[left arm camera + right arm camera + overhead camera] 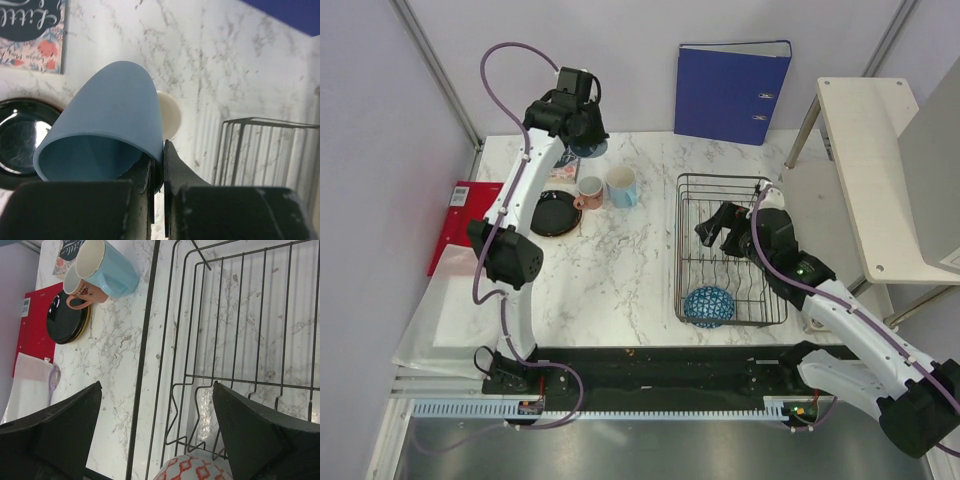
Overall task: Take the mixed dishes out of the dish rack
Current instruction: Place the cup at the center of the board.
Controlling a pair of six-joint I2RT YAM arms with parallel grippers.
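Your left gripper point(159, 167) is pinched tight on the rim of a blue mug point(102, 130), held tilted above the table point(620, 270) near its back edge. From overhead only a sliver of that mug shows under the wrist. A cream disc point(170, 116) peeks out behind the mug, too hidden to name.

Your right gripper point(722, 228) hangs over the rack point(765, 300) with its jaws spread wide and nothing between them. A blue net bowl point(708, 306) sits in the rack's near left corner. The right wrist view cuts off a red-patterned rim point(192, 468) at its bottom edge, and you cannot tell what it is.

Left of the rack stand a second mug point(622, 186), a salmon cup point(589, 190) and a black dish point(555, 213).
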